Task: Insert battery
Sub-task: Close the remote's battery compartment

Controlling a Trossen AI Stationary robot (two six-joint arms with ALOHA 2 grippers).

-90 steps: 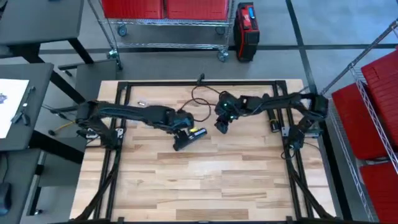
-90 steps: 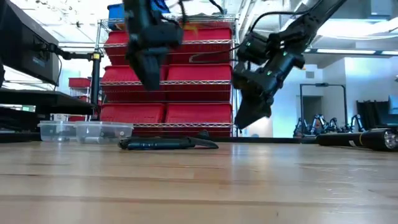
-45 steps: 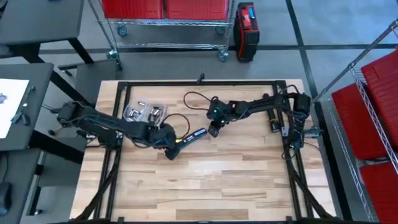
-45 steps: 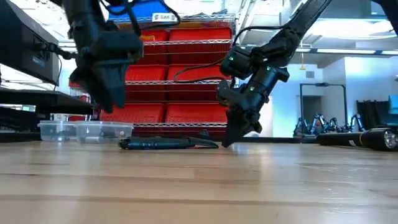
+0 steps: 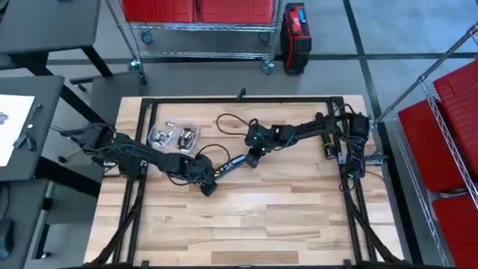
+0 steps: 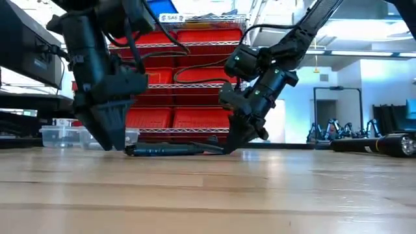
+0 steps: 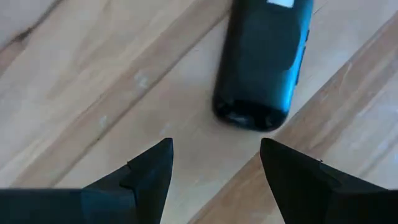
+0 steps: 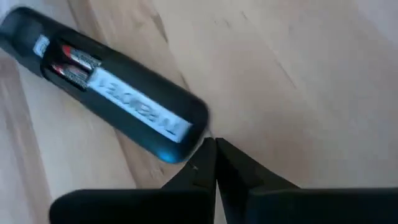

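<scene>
A black remote [image 5: 232,163] lies flat on the wooden table, its back up. Its open compartment shows red-and-silver batteries [image 8: 70,64]. My left gripper [image 7: 214,165] is open and low over the table, just off the remote's near-left end [image 7: 252,115], touching nothing. My right gripper [image 8: 214,155] is shut, its tips down at the table beside the remote's far-right end [image 8: 186,140]. In the low view the remote [image 6: 172,150] lies between my left gripper [image 6: 110,133] and my right gripper [image 6: 229,148]. My right gripper's shut fingertips [image 8: 208,152] come slanting down from the table's right and stand right at the remote's rounded far-right end [image 8: 193,134]. Whether they touch it, I cannot tell. The remote lies flat on the table.
Clear plastic containers [image 5: 173,135] sit at the table's far left. A dark cable [image 5: 226,122] loops behind the remote. A black cylinder [image 5: 328,146] lies near the right edge. The near half of the table [image 5: 246,224] is bare wood.
My left gripper has moved from above the remote toward the table's left and near edge, then come down to the remote's near-left end. My right gripper has gone left and down to the remote's far-right end. The remote has stayed in place.
</scene>
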